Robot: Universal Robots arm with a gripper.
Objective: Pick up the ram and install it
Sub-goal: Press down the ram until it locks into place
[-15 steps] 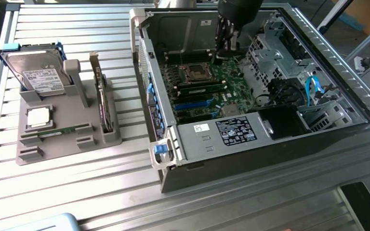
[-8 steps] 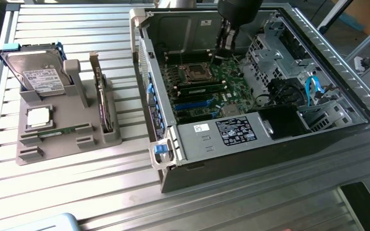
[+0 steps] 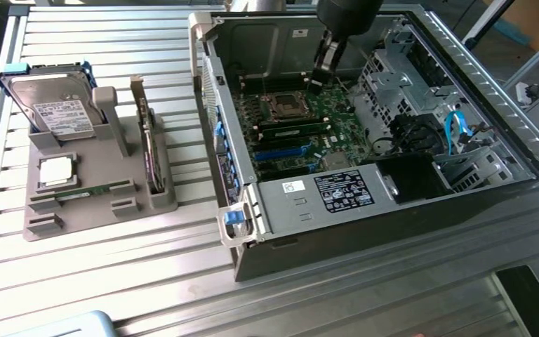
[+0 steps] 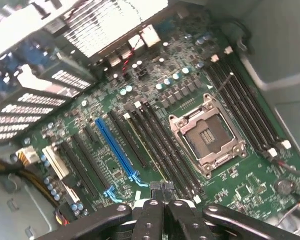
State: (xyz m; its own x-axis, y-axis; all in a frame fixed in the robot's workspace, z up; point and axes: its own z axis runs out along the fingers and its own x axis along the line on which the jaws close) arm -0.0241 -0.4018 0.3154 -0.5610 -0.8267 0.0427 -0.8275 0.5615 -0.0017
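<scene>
you are working inside the open computer case, with the gripper closed and nothing visible between its tips, hanging just above the motherboard near the memory slots beside the empty processor socket; keep it square to those slots and clear of the case wall. a ram stick appears already seated in a slot, and another thin green stick lies in the grey holder on the exterior view's left, beside the hard drive and the upright card.

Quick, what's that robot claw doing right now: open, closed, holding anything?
Gripper: shut, holding nothing that can be made out, just above the green motherboard inside the computer case.
</scene>
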